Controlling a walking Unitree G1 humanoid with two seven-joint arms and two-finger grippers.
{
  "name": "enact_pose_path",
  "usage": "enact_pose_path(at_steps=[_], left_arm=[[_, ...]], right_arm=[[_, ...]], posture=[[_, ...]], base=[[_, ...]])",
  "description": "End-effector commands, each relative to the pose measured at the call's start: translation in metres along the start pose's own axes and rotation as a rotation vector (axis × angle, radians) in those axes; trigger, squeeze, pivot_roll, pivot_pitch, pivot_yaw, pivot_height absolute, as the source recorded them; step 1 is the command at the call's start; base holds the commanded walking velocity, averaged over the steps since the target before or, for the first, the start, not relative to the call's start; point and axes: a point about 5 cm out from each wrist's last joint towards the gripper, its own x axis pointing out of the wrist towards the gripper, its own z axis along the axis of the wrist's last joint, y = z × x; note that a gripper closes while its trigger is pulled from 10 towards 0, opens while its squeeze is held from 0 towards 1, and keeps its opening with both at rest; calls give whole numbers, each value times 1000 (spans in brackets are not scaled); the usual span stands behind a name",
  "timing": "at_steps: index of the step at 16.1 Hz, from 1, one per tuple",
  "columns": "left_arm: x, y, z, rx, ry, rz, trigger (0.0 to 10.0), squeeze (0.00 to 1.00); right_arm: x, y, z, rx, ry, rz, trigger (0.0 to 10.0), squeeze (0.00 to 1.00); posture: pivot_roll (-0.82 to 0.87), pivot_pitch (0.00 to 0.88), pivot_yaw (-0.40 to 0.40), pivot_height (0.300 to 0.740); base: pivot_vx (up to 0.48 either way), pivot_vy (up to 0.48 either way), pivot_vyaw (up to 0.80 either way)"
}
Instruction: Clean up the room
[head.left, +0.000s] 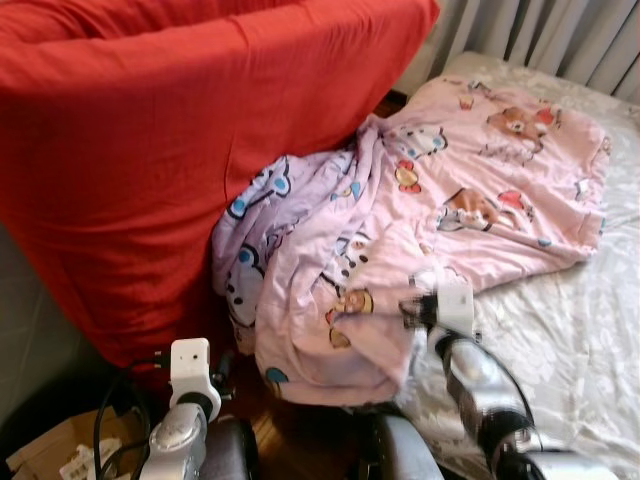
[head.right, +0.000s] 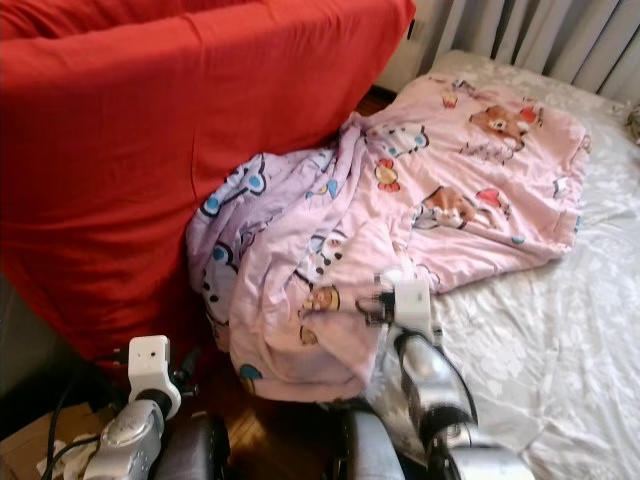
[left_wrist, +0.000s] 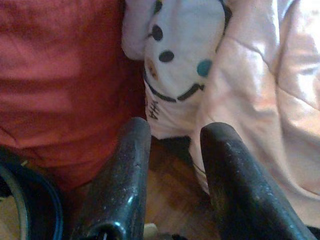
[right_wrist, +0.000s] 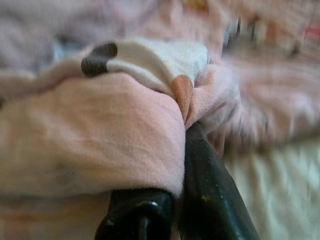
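The pink cartoon quilt (head.left: 440, 220) lies heaped ahead of my right gripper (head.left: 428, 318), half on the bed and half spilling over its edge toward the floor; so I judge the tidying partly done, with the far half spread fairly flat and the near part left to do; from the head views my right arm reaches into the near fold of it, while my left gripper (head.left: 222, 375) hangs low beside the hanging corner, close to the red cover (head.left: 150, 150) that drapes a tall bulk to its left; the white patterned bedsheet (head.left: 580, 340) stretches away to the right of my right hand, grey curtains (head.left: 560, 30) beyond it, and a cardboard box (head.left: 50, 450) sits low by my left arm.

In the left wrist view my fingers (left_wrist: 125, 175) stand apart, holding nothing; past them is brown wooden floor (left_wrist: 172, 195), the red cloth on one side, the quilt's hanging edge on the other.

In the right wrist view my fingers (right_wrist: 205, 165) are closed together on a bunched fold of the quilt; the pale sheet is blurred beyond.
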Motion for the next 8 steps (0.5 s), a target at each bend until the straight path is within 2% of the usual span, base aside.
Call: enact_pose_path(at_steps=[1, 2, 6, 8], left_arm=[[0, 3, -4, 1, 15, 5, 10000, 0], [0, 3, -4, 1, 15, 5, 10000, 0], [1, 0, -7, -4, 15, 2, 10000, 0], [2, 1, -8, -5, 17, 4, 10000, 0]], right_arm=[[2, -4, 11, 1, -50, 0, 10000, 0], [2, -5, 11, 0, -47, 0, 10000, 0], [-9, -4, -16, 24, 16, -6, 10000, 0], [-11, -3, -20, 43, 22, 2, 10000, 0]], posture=[[-40, 89, -81, 630], [-42, 88, -81, 630], [-42, 101, -84, 630], [-46, 108, -84, 630]], base=[[0, 0, 0], [0, 0, 0], [0, 0, 0], [0, 0, 0]])
